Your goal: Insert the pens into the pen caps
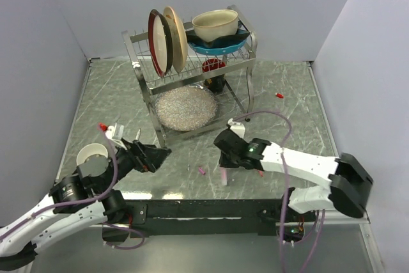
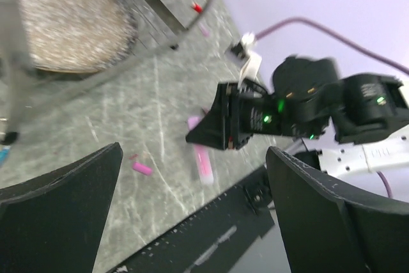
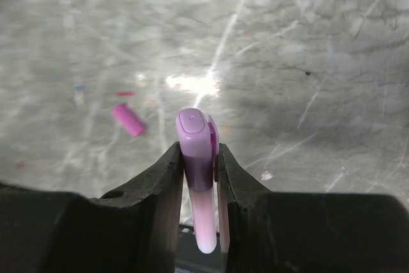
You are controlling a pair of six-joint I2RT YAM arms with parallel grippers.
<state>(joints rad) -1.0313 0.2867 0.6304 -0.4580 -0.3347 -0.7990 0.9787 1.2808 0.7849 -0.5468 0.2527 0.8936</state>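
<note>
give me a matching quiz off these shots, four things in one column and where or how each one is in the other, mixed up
Things:
1. left claw
2. right claw
3. small pink cap
4. cream bowl

Place or state:
A. up on the dish rack
B. lying loose on the table
C. open, holding nothing
D. shut on a pink pen

Pairs: 1-C, 2-D, 3-B, 4-A
</note>
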